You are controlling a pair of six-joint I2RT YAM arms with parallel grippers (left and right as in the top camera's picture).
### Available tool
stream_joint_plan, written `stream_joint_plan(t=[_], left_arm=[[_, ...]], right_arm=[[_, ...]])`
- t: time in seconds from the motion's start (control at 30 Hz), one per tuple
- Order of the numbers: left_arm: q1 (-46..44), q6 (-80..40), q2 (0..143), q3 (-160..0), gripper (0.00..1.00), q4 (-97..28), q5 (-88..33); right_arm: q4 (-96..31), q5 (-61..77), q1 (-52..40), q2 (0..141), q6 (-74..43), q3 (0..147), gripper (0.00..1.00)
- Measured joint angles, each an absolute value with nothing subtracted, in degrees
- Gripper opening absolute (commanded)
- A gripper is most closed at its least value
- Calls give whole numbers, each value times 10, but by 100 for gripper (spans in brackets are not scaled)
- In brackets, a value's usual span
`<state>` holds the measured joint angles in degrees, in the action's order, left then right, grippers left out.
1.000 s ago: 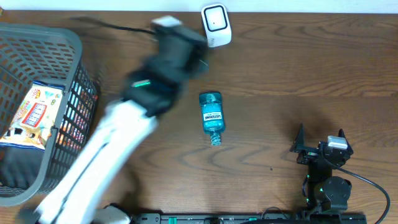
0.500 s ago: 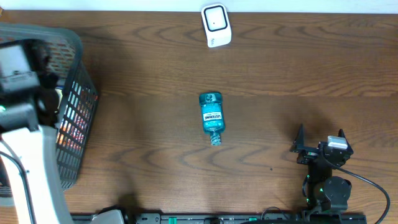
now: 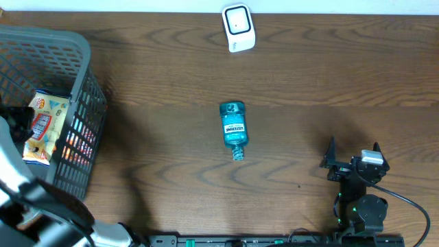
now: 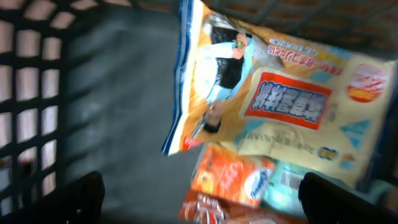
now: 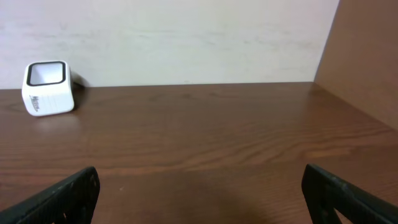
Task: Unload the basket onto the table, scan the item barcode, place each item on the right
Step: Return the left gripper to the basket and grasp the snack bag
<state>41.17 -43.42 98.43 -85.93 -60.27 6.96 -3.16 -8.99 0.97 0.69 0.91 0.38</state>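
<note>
At the far left of the table [image 3: 309, 82] stands a grey lattice basket [image 3: 82, 62], and the left claw [image 4: 205, 202] hangs inside it with its jaws spread wide apart and nothing between them. Directly beneath this claw, in the left wrist view, a yellow snack packet [image 4: 280, 106] lies tilted across the grey basket floor, overlapping an orange packet [image 4: 233, 177] just beside it; neither packet touches the fingertips [image 4: 81, 196], which show only as dark corners at the lower edge. The left wrist view is blurred, so finer print on the packets cannot be read. Near the middle of the table a blue bottle [image 3: 233, 128] lies on its side, label upward, cap toward the near edge, well apart from both claws. A white scanner [image 3: 238, 27] stands at the far edge, in line with the bottle but well apart from it, its dark window facing up. At the near right, the right claw [image 5: 199, 199] is held well above the table with its jaws apart and empty; the bottle lies to its left and the scanner sits far off to its left in the right wrist view. The surface is dark brown wood grain. Behind it runs a plain pale wall [image 5: 186, 37], and a brown panel [image 5: 367, 56] closes the right side
</note>
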Motion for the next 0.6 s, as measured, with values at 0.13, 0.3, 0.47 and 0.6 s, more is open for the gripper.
stream_joint_plan(t=[0.13, 0.3, 0.47, 0.6], left_arm=[[412, -399, 1034, -855, 99, -573, 59], [417, -368, 1053, -815, 99, -516, 56], [444, -357, 1053, -754, 100, -457, 51], [467, -349, 1052, -705, 98, -389, 35]], right_arm=[[-31, -90, 10, 7, 9, 4, 99], [-31, -90, 10, 7, 9, 4, 99], [-32, -90, 10, 7, 9, 4, 99], [-32, -90, 10, 7, 9, 4, 99]])
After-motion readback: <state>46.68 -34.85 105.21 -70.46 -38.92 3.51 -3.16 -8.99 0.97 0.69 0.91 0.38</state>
